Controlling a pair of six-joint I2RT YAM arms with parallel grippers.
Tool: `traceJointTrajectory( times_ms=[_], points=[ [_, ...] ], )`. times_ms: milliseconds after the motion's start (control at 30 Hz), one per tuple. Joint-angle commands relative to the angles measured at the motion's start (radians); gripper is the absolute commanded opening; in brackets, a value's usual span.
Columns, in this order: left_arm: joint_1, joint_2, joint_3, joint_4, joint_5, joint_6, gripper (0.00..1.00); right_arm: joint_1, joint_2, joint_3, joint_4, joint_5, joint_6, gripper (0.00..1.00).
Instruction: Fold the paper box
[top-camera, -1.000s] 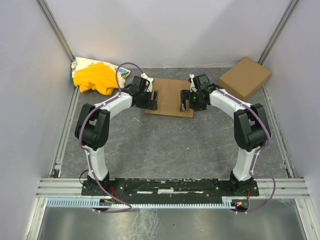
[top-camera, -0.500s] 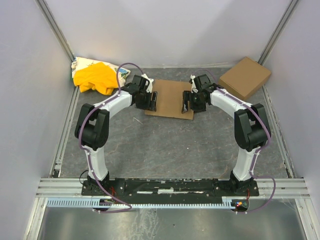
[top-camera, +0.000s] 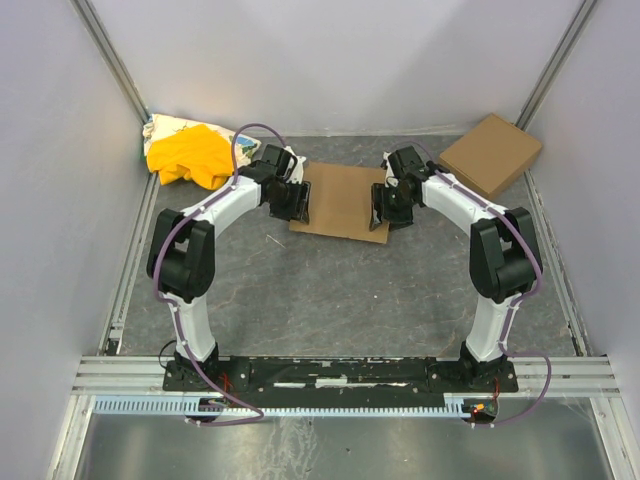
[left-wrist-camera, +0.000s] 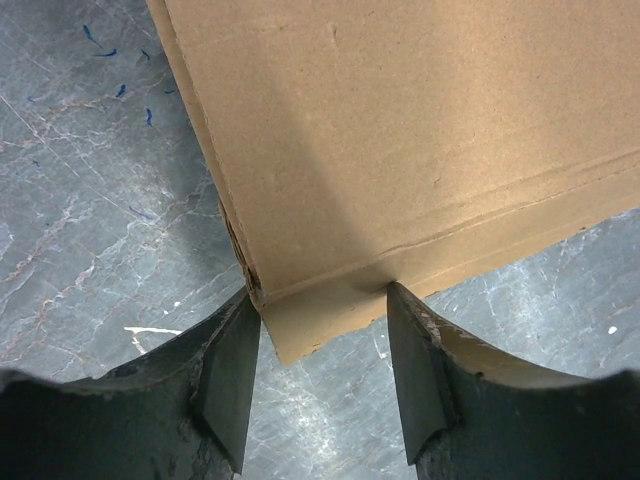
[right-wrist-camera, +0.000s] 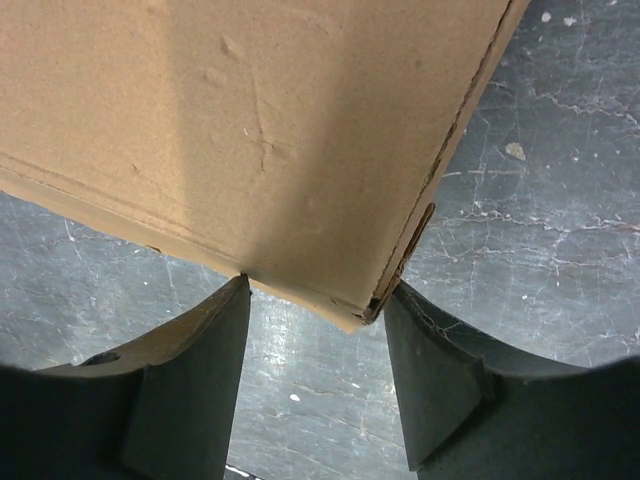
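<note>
Left gripper (left-wrist-camera: 320, 295) stands with its two fingers (left-wrist-camera: 232, 372) partway apart, straddling one corner of the paper box (top-camera: 340, 193). One fingertip meets the box's side edge and the other meets the lip that runs along its near edge. Cardboard fills the gap between them, but I cannot tell whether the jaws are pressing on it or only framing it.

The right gripper (right-wrist-camera: 315, 292) mirrors this at the opposite corner. Its two fingers (right-wrist-camera: 440, 385) are also partway apart, one tip on the near lip and the other beside the corner where the side edge ends. Here too I cannot tell whether it has a real hold.

From above, the two arms curve inward from their bases at the near edge of the table (top-camera: 340, 300). The left gripper sits at the box's left side and the right gripper at its right side.

The paper box is a shallow brown box lying on the grey table toward the far middle, between the two grippers. A crease line shows parallel to its near edge in the wrist views.

There are two cardboard boxes in all. The second box (top-camera: 490, 155) is closed up and sits at the far right, well apart from the paper box.

One yellow-and-white cloth bundle (top-camera: 190, 155) lies in the far left corner.
</note>
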Motion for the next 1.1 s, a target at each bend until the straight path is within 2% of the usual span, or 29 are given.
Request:
traceJointTrajectory(
  times_ms=[0,633,1067],
  points=[
    [-0.008,-0.043,0.065,-0.015,0.126,-0.027,0.57,0.010,-0.054,0.055,-0.011,-0.073,0.035,0.62],
    [0.002,0.009,0.115,-0.066,0.270,-0.093,0.55,-0.046,-0.046,0.003,0.044,-0.300,0.089,0.67],
    [0.001,0.033,0.115,-0.131,0.273,-0.085,0.53,-0.060,-0.028,-0.017,0.109,-0.380,0.109,0.74]
  ],
)
